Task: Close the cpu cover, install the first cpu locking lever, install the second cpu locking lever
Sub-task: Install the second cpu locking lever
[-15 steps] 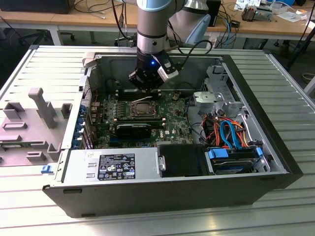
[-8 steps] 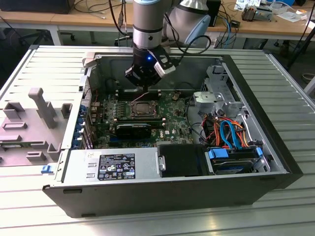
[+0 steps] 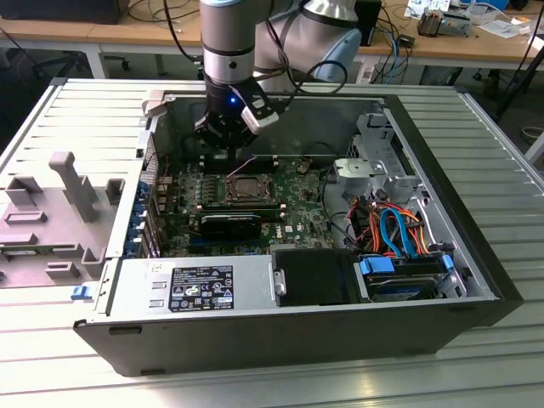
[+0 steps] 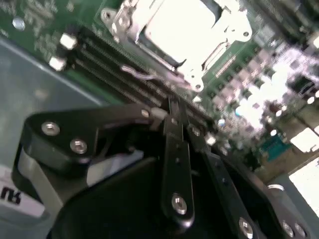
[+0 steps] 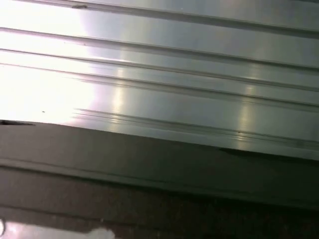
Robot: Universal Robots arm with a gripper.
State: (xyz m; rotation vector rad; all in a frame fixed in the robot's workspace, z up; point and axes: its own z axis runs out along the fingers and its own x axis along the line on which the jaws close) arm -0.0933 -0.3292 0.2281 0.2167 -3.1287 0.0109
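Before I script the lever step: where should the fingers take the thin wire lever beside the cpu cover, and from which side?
Probably at the lever's free bent end, which stands clear of the green board. The lever is a thin wire slanting up and away from a corner of the cpu cover, so coming down from above, with the gripper straddling the wire, looks safest.

Cpu cover (image 3: 246, 189): small, square, silvery-grey metal frame with a square central opening. Lies flat over the socket on the green board inside the open computer case, near the board's middle, just beside the long black slots. Looks closed down. In the second wrist view (image 4: 187, 35) appears bright and washed out, with a thin wire lever (image 4: 144, 74) slanting up and away from one corner.
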